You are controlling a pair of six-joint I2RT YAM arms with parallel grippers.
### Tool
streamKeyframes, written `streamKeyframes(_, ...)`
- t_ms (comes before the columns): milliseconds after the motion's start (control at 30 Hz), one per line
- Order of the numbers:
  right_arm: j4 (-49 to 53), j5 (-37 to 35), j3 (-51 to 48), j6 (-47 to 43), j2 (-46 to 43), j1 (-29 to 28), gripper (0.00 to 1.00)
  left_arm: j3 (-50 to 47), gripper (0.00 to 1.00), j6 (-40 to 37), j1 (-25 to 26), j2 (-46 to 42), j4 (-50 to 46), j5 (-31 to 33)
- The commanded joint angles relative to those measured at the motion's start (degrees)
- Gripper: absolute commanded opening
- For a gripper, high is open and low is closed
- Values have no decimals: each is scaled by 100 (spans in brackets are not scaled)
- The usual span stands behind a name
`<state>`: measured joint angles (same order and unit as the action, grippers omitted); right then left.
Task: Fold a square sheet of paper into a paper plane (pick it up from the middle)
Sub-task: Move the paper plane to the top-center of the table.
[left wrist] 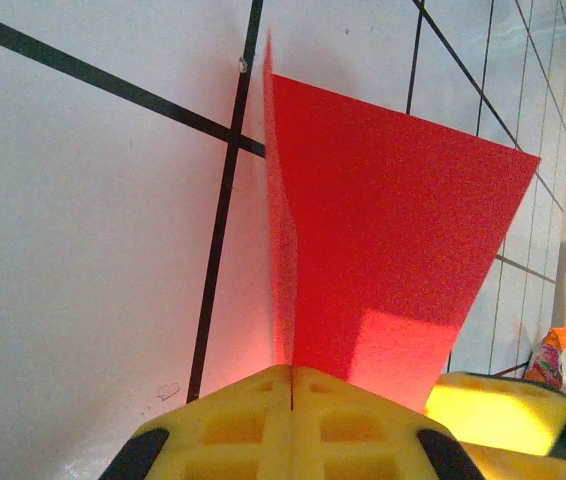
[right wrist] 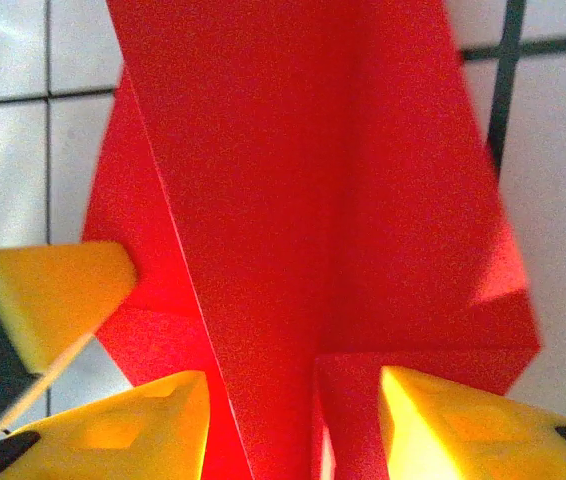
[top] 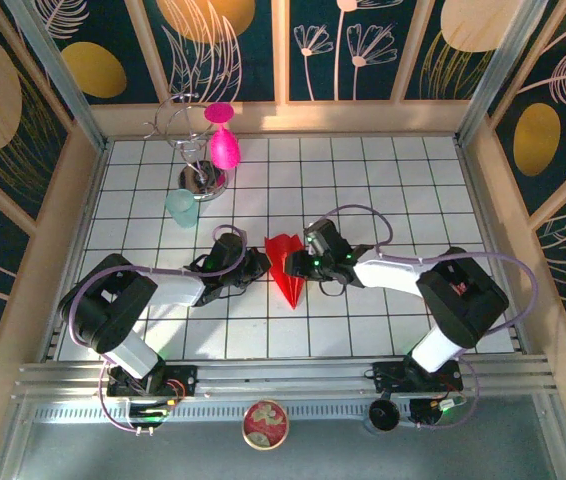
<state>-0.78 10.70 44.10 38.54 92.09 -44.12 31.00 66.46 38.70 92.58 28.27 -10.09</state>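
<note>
The paper plane [top: 286,265] is bright red creased paper in a dart shape. It lies mid-table with its point toward the near edge. My left gripper [top: 259,262] reaches it from the left. In the left wrist view its yellow jaws are pressed together on a standing fold of the plane [left wrist: 383,230], and the left gripper [left wrist: 292,375] is shut on it. My right gripper [top: 308,262] comes from the right. Its yellow fingers [right wrist: 163,420] stand apart on either side of the plane's folded layers [right wrist: 313,200], so the right gripper [right wrist: 288,385] is open.
A magenta goblet [top: 223,140], a chrome wire stand [top: 198,165] and a pale teal cup [top: 182,208] stand at the back left. A round tin [top: 265,424] lies on the near rail. Wooden walls [top: 63,220] enclose the tiled table.
</note>
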Motion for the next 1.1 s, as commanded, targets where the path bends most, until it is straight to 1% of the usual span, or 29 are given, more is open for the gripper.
streamKeyframes(0,223,-66,251,91,137,-198,50,99,0,-95,15,-73,-49,-64)
streamKeyframes(167,237,-57,332,70,201,-384,54,116,0,-106,15,-64,-37,-90)
streamKeyframes(333,357,-253,377,50,192,-500,61,125,0,-109,22,-65,-30,-98)
streamKeyframes(467,530,-382,489,-39,307,-554,63,125,0,-113,15,-55,-32,-108)
streamKeyframes(533,601,-456,535,-41,366,-572,62,124,0,-122,16,-64,-33,-108)
streamKeyframes(667,802,-723,633,-10,415,-576,55,113,0,-118,17,-79,-49,-99)
streamKeyframes(833,1168,-1224,761,130,536,-602,38,99,1,-123,23,-99,-76,-72)
streamKeyframes(900,1237,-1307,807,162,597,-620,33,97,1,-116,16,-99,-76,-72)
streamKeyframes(967,1255,-1298,835,158,650,-625,30,98,3,-119,16,-99,-76,-66)
streamKeyframes(1067,1247,-1263,895,171,729,-635,29,90,6,-123,15,-108,-93,-55)
